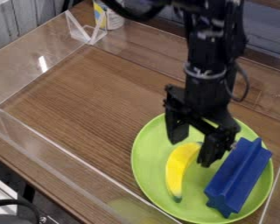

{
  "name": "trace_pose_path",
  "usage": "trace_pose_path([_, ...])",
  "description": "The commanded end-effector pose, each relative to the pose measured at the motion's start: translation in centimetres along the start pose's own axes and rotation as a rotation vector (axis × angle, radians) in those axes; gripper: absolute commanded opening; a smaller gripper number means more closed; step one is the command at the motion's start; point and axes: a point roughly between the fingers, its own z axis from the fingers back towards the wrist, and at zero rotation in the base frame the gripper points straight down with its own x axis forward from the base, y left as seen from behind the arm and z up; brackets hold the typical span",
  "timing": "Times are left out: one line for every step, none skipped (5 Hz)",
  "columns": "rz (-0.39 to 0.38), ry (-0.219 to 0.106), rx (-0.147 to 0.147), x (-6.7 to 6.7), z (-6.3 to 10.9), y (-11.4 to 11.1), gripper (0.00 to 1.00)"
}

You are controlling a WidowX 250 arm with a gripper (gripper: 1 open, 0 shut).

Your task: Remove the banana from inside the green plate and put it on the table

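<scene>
Claw wide open over the banana's top end!

Here's the claw, parted wide with nothing in its grip, and the banana sits right there, just below it and toward the near side of the view, its upper end close to the fingertips. Whether they touch, I can't tell! The banana lies on the green plate, left of the blue block in view, and the plate is on the table. Its long axis runs up and down the view, leaning slightly right at the top, dark tip pointing at the near edge!
</scene>
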Motion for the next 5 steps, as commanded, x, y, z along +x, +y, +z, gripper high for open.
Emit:
trace_pose_path([0.012,-0.015,0.012,0.4,-1.0,0.5,1.0])
trace_pose_path([0.028,0.005,0.025,0.3,-2.5,1.1,1.0])
trace_pose_path([0.04,0.015,0.034,0.2,-3.5,1.4,1.0])
trace_pose_path([0.047,0.01,0.04,0.3,-3.2,1.5,1.0])
trace_pose_path([0.052,-0.003,0.042,0.5,-2.7,1.5,1.0])
